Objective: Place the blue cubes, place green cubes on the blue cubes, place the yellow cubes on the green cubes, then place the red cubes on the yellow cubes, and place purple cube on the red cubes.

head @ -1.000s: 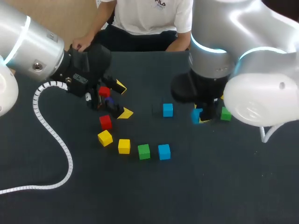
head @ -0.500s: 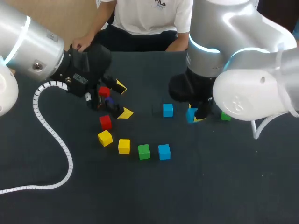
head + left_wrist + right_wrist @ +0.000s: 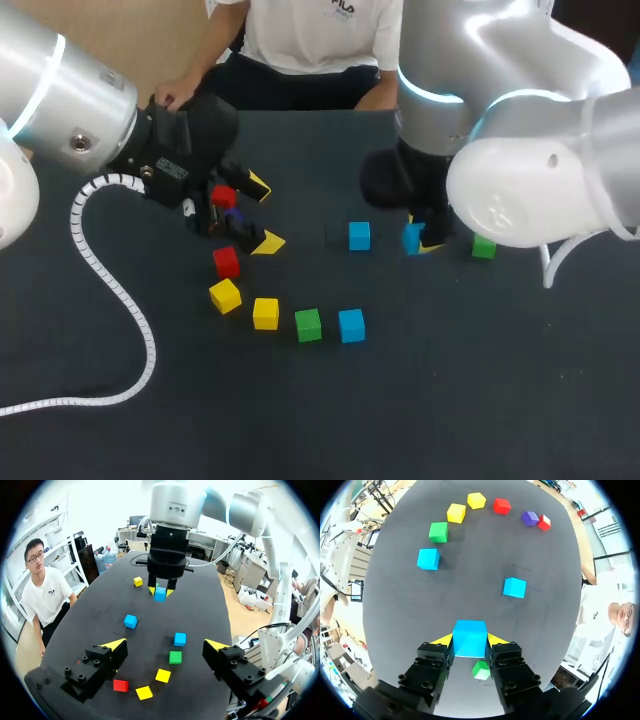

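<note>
Your right tool (image 3: 418, 240) was clenched on a blue cube (image 3: 469, 638), one finger on each side face. It held that cube just beside the middle blue cube (image 3: 359, 236), on the side toward your right arm. These views showed that the held cube was clear of the bench (image 3: 450, 400). A green cube (image 3: 484, 247) lay farther out on that same side of the middle blue cube, past the tool.

Your left tool (image 3: 165, 645) was released, fingers spread wide with nothing between them. It hung well apart from the middle blue cube, on the opposite side. On the robot's side of the middle blue cube lay a curved row: a third blue cube (image 3: 351, 325), a second green cube (image 3: 308, 324), two yellow cubes (image 3: 265, 313) and a red cube (image 3: 227, 262). A purple cube (image 3: 530, 518) sat near the left tool, well apart from the middle blue cube.

The step in hand looked like the first one, laying the blue base, since no cube was stacked on another. The next move would call for you to lower the held cube squarely beside the middle blue cube, faces aligned and close together. Then open the right tool without nudging either cube. After that, the third blue cube would likely need fetching before any green one goes on top.
</note>
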Tool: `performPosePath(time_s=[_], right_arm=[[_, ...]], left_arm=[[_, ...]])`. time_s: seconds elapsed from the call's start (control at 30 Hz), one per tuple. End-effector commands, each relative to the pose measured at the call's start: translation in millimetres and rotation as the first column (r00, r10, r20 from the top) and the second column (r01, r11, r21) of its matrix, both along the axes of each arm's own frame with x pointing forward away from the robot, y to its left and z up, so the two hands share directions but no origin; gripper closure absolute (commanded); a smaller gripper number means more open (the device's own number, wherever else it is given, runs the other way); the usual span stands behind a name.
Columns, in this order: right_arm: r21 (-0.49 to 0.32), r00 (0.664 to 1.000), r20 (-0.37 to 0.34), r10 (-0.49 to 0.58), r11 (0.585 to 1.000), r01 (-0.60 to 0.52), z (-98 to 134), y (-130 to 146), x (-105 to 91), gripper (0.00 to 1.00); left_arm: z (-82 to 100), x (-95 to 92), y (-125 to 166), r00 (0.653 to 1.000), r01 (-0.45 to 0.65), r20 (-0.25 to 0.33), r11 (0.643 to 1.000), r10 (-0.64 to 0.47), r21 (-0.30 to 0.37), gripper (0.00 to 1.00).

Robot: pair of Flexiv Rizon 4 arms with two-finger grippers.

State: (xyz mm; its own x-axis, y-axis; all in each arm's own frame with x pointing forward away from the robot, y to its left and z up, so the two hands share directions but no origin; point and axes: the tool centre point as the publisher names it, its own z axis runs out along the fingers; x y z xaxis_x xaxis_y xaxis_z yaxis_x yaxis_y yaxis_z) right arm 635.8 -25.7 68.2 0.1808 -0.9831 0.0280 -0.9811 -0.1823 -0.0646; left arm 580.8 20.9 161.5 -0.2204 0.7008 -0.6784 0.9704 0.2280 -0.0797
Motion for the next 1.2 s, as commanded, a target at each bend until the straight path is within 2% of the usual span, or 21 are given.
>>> performPosePath(time_s=[0.03,0.37,0.53,0.73,1.2], right_arm=[[0.001,1.000,0.000,0.000,1.000,0.000,3,0,-1.8,1.00],[0.001,1.000,0.000,0.000,1.000,0.000,3,0,-1.8,1.00],[-0.026,1.000,0.011,0.013,1.000,-0.013,3,10,8.2,1.00],[-0.043,1.000,-0.003,0.012,0.999,-0.012,-5,13,15.2,1.00],[-0.019,0.999,-0.036,-0.005,1.000,0.004,-20,11,24.4,1.00]], left_arm=[[0.3,1.6,-1,1.000,0.001,-0.003,1.000,-0.001,0.005,0.00],[0.3,1.6,-1,1.000,0.001,-0.003,1.000,-0.001,0.005,0.00],[0.3,1.6,-1,1.000,0.001,-0.003,1.000,-0.001,0.005,0.00],[0.3,1.6,-1,1.000,0.001,-0.003,1.000,-0.001,0.005,0.00],[0.3,1.6,-1,1.000,0.001,-0.003,1.000,-0.001,0.005,0.00]])
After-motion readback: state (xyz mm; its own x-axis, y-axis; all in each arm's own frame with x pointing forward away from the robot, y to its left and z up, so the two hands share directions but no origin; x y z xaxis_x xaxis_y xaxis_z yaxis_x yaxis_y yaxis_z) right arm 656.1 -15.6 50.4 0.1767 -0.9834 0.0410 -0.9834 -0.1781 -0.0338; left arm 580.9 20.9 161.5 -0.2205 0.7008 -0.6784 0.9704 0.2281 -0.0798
